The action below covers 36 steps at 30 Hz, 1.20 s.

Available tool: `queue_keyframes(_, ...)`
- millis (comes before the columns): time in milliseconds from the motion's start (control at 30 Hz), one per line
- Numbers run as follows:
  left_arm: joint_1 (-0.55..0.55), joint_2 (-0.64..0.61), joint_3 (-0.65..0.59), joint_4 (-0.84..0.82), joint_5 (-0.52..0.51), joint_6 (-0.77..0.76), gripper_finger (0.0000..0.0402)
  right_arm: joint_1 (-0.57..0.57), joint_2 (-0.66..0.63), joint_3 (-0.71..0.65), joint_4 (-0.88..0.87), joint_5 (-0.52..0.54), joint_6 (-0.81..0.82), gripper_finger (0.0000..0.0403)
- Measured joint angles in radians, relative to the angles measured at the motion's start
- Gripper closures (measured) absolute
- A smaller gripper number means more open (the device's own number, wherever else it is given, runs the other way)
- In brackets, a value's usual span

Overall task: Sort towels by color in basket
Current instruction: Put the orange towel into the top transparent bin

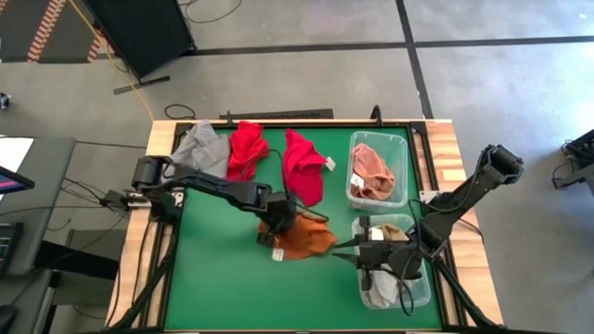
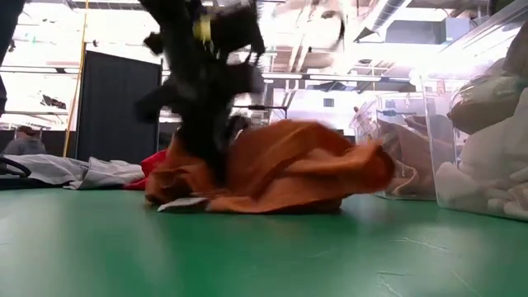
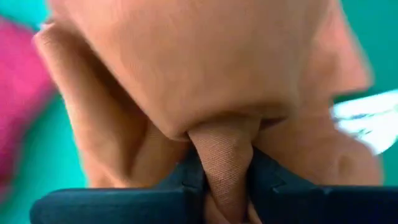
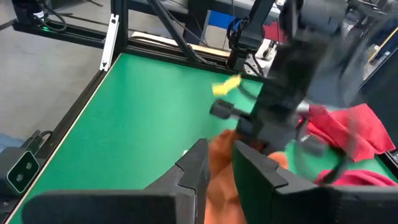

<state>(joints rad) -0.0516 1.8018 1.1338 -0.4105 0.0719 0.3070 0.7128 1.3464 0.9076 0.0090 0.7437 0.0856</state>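
Green-topped table with wooden rim (image 1: 200, 269): 1 grey towel (image 1: 204, 148), 2 red towels (image 1: 247, 148) (image 1: 303, 165), 1 crumpled orange towel (image 1: 302, 239), 2 clear plastic bins (image 1: 401, 148) (image 1: 422, 289) at right edge.

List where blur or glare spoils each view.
Low view: the left arm is motion-smeared and the bright room behind is washed out. Right wrist view: that same arm is streaked. Left wrist view: the orange towel fills the frame, soft beyond the pinched fold. High view: even light, sharp.

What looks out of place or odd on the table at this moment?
Nothing is damaged or spilled. The orange towel lies crumpled mid-mat, pinched by the left gripper; grey and red towels lie loose, outside the bins.
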Motion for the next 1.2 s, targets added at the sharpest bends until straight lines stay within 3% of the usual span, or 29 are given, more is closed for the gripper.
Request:
queue_keyframes(100, -0.01, -0.057, 0.072, -0.007, -0.062, 0.034, 0.0354, 0.0, 0.0, 0.0, 0.0, 0.011, 0.001, 0.0302)
queue_keyframes(400, 0.0, -0.144, 0.24, -0.04, -0.144, 0.105, 0.0354, 0.0, 0.0, 0.0, -0.05, 0.202, 0.078, 0.0302)
queue_keyframes(533, 0.008, -0.143, 0.315, -0.058, -0.214, 0.153, 0.0354, 0.003, 0.0, 0.0, -0.061, 0.204, 0.112, 0.0302)
queue_keyframes(800, 0.081, -0.145, 0.452, -0.002, -0.233, 0.191, 0.0354, 0.066, 0.0, 0.0, -0.062, 0.202, 0.186, 0.0302)
queue_keyframes(1200, 0.215, -0.093, 0.481, 0.285, 0.011, 0.227, 0.0354, 0.211, 0.051, -0.001, -0.032, 0.196, 0.315, 0.0302)
